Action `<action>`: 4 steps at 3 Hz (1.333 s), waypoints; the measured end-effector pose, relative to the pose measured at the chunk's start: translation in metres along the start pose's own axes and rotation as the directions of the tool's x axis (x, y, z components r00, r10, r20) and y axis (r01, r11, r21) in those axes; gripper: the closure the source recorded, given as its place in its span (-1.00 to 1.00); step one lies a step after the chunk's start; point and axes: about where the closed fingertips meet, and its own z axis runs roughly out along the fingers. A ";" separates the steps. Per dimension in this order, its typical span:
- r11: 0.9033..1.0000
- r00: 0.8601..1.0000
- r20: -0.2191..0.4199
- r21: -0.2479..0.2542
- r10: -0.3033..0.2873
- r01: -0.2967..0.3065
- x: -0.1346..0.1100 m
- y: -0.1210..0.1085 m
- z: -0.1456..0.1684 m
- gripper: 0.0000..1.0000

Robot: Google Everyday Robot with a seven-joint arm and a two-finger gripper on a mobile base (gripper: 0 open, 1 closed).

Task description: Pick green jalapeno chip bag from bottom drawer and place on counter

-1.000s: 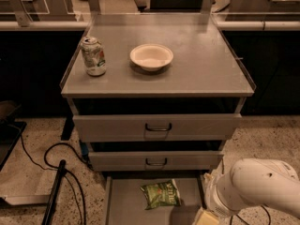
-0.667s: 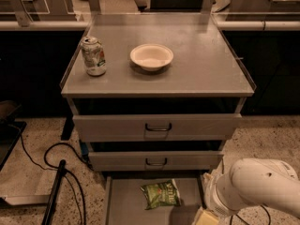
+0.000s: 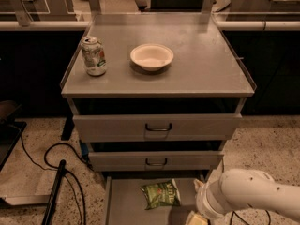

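The green jalapeno chip bag (image 3: 161,194) lies flat in the pulled-out bottom drawer (image 3: 123,205), near its middle. The counter (image 3: 206,64) is the grey cabinet top above the drawers. The white arm (image 3: 248,196) reaches in from the lower right, just right of the bag. My gripper (image 3: 197,218) is at the bottom edge of the view, right of and below the bag, mostly in view.
A green-and-white soda can (image 3: 94,56) stands on the counter's left side and a white bowl (image 3: 151,56) near its centre. Two upper drawers (image 3: 158,126) with dark handles are closed. Black cables (image 3: 61,172) lie on the floor to the left.
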 end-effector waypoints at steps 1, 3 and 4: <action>0.998 0.999 0.031 -0.055 0.010 -0.008 0.006 -0.004 0.043 -1.00; 0.998 0.998 0.051 -0.066 0.026 -0.022 0.012 -0.012 0.060 -1.00; 0.996 0.990 0.125 -0.071 0.058 -0.049 0.023 -0.042 0.099 -1.00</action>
